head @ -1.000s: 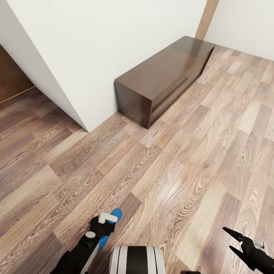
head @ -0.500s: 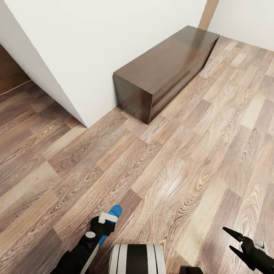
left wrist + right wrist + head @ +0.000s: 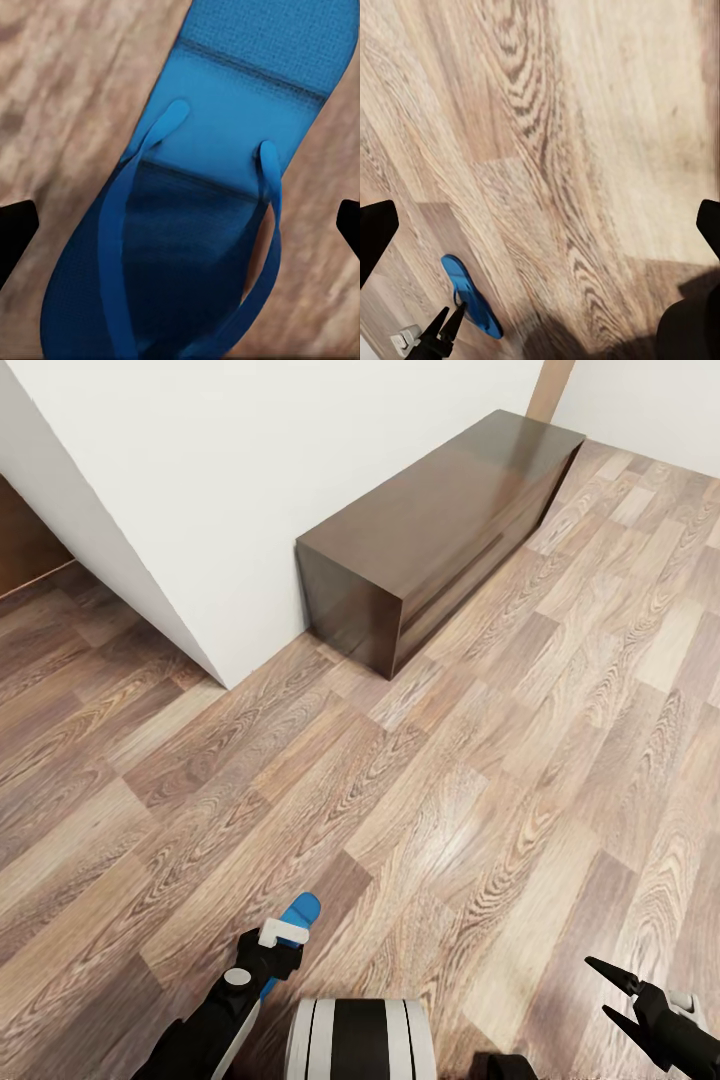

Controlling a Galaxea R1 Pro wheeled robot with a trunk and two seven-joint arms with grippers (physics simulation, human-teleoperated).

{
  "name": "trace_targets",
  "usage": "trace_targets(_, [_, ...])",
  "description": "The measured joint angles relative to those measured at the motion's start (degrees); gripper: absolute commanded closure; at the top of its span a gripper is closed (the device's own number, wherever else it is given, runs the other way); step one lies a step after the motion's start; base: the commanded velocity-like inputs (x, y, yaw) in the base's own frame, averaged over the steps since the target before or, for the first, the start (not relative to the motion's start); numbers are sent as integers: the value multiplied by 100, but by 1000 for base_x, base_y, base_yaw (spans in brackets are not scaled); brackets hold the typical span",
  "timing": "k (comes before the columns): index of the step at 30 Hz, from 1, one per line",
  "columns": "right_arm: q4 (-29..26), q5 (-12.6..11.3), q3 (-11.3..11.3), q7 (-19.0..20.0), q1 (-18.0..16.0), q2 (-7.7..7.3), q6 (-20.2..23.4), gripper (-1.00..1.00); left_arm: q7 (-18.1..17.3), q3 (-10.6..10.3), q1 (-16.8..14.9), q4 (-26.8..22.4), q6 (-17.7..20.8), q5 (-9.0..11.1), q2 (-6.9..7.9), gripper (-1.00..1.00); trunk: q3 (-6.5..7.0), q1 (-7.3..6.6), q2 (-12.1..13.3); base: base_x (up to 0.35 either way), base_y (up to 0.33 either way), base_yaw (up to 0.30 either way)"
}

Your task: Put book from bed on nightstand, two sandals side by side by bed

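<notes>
One blue sandal [image 3: 298,912] lies straps-up on the wood-plank floor. My left gripper [image 3: 272,960] hangs right over it. In the left wrist view the sandal [image 3: 202,187] spreads wide between the two dark fingers [image 3: 15,232], which stand far apart. I cannot tell whether they touch it. The right wrist view shows the same sandal [image 3: 472,296] with the left gripper [image 3: 448,309] at its strap, prongs parted. My right gripper [image 3: 598,987] is open over bare floor at the lower right. The book, the bed and the nightstand are out of view.
A long dark-brown dresser [image 3: 430,530] stands against the white wall ahead. A wall corner [image 3: 220,680] juts out at the left, with a darker opening [image 3: 25,550] beyond it. Open plank floor [image 3: 480,790] lies between me and the dresser.
The whole view has shifted: dresser and floor sit a little higher in the picture. The sandal slid with the floor, showing slightly more beyond the left gripper. Both grippers keep their shape.
</notes>
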Motion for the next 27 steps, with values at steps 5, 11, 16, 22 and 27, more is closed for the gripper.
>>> trace_targets(5, [0,0,0,0,0,0,0,-100,3,0,0,0,0,0,0,-100,-111,13,-7,0,0,0])
trace_targets(11, [0,-2,0,0,0,0,0,-100,4,0,0,0,0,0,0,-100,-112,13,-7,0,0,0])
trace_targets(16, [0,-2,-1,0,0,0,0,-100,4,0,0,0,0,0,0,-100,-112,13,-7,0,0,0])
trace_targets(22, [0,0,1,0,0,0,0,-100,2,0,0,0,0,0,0,-100,-133,15,-8,0,0,0])
trace_targets(27, [0,-2,2,0,0,0,0,-100,4,0,0,0,0,0,0,-100,-200,23,-12,0,0,0])
